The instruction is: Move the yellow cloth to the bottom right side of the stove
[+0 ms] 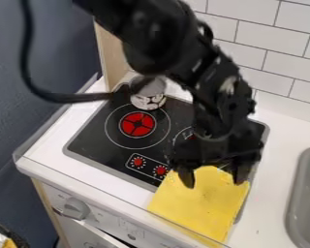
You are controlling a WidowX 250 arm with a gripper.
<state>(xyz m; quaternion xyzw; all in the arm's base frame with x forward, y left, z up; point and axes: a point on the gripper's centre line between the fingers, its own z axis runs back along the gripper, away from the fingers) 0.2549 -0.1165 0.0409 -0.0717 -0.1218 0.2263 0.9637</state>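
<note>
Over the bottom right part of the stove [99, 161] lies the yellow cloth [203, 206], flat for the most part, its lower end running past the stove's rim onto the white worktop [128, 190]. Just above the cloth's upper end hangs the black gripper [213, 178], pointing down, its two fingers spread wide with nothing pinched between them. A silvery pot [147, 93] stands upright near the stove's back left corner, behind the red-centred burner [137, 124]; what it holds, if anything, cannot be made out. To the right, a grey sink [303, 193] is set into the worktop, well apart from the pot. White tiles [280, 58] line the wall behind, a dark blue wall [38, 121] rises at left, and a round knob [75, 208] sits on the front panel [128, 225].
</note>
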